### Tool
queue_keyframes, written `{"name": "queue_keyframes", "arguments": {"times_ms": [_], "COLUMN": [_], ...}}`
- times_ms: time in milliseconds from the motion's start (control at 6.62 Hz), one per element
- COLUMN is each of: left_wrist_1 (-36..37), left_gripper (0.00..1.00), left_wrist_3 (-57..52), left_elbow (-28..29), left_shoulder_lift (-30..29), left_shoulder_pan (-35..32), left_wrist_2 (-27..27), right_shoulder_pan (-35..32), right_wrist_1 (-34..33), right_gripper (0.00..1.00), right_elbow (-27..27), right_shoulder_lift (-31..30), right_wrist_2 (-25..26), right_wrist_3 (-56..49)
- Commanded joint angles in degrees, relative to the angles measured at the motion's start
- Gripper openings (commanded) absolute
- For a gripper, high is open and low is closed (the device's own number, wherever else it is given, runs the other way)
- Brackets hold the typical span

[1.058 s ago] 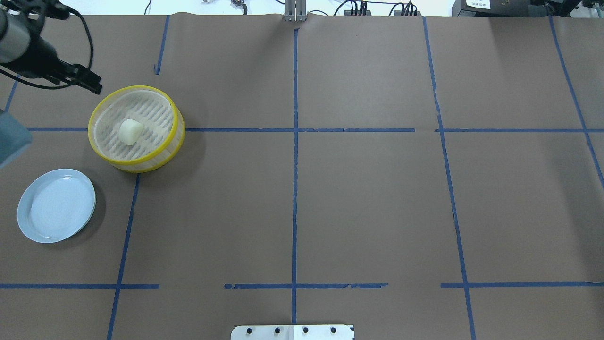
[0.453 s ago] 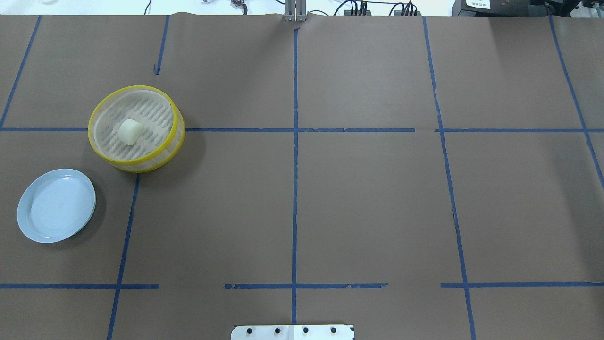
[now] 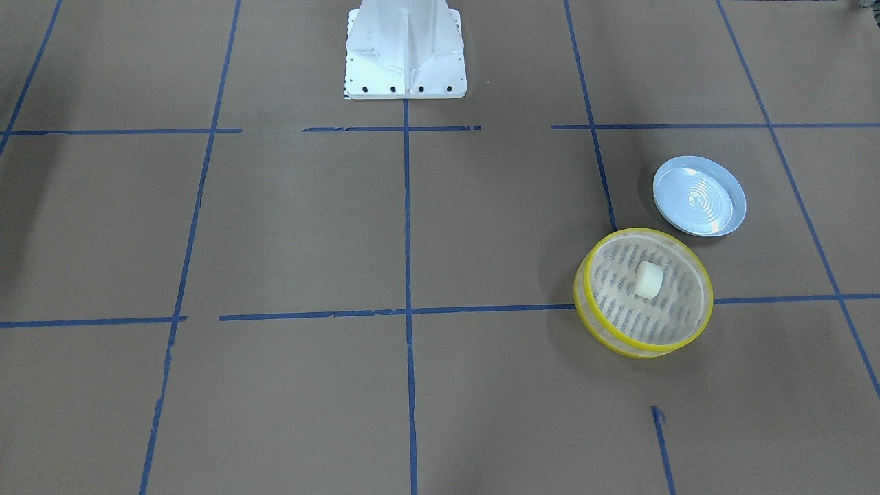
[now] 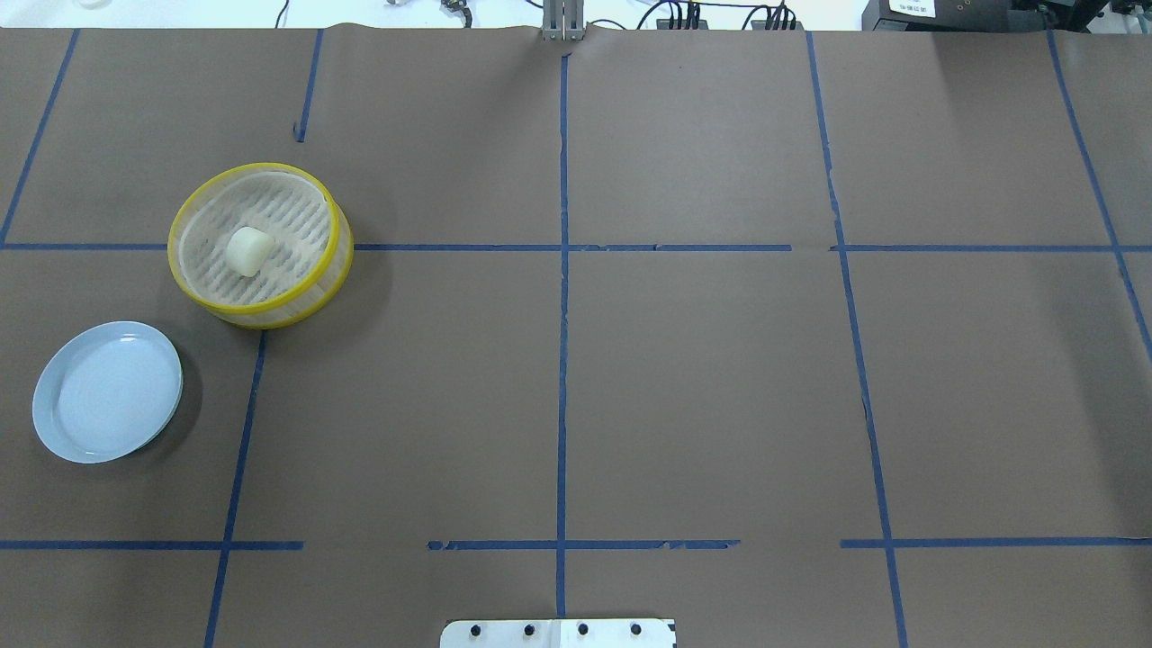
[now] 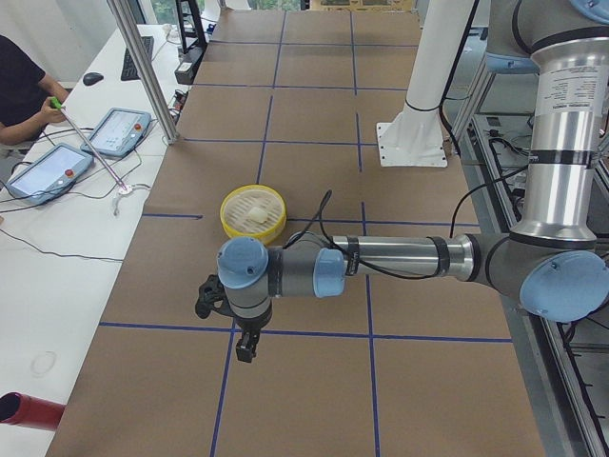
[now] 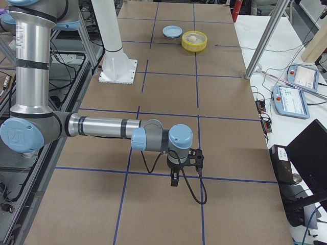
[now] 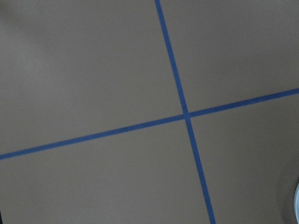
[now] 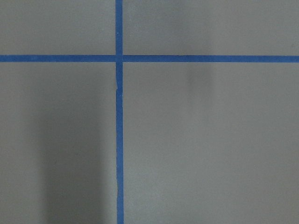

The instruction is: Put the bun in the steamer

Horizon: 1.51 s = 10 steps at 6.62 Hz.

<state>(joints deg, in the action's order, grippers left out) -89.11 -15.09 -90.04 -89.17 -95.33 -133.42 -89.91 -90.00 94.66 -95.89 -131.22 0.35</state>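
While both arms hang low over the brown tabletop (image 4: 702,387), well apart from the work, the bun (image 4: 248,251) lies on the slatted floor of the steamer (image 4: 346,256), near its middle and clear of the wall. A pale blue plate (image 4: 108,392) sits near the steamer without touching it and holds nothing. The task looks complete, with no step left to do. The left tool (image 5: 245,350) and the right tool (image 6: 174,179) show only in the side cameras, small and end-on, so I cannot tell whether either is released or clenched.
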Motion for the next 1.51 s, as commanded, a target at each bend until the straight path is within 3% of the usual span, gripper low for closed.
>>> {"name": "queue_keyframes", "arguments": {"times_ms": [0,453,1360], "left_wrist_1": [-0.28,-0.62,-0.28], "left_gripper": [1.00,1.00,1.00], "left_wrist_3": [7.11,11.04,10.87], "left_elbow": [-3.18,-4.09,-3.91], "left_shoulder_lift": [2.68,3.03,3.03], "left_shoulder_pan": [0.06,6.44,6.39], "left_wrist_2": [0.00,0.01,-0.17], "right_shoulder_pan": [0.00,0.00,0.00], "right_wrist_1": [0.00,0.00,0.00], "right_gripper": [1.00,1.00,1.00], "right_elbow": [0.00,0.08,0.08], "right_shoulder_lift": [0.00,0.00,0.00], "right_wrist_2": [0.00,0.00,0.00], "right_wrist_3": [0.00,0.00,0.00]}}
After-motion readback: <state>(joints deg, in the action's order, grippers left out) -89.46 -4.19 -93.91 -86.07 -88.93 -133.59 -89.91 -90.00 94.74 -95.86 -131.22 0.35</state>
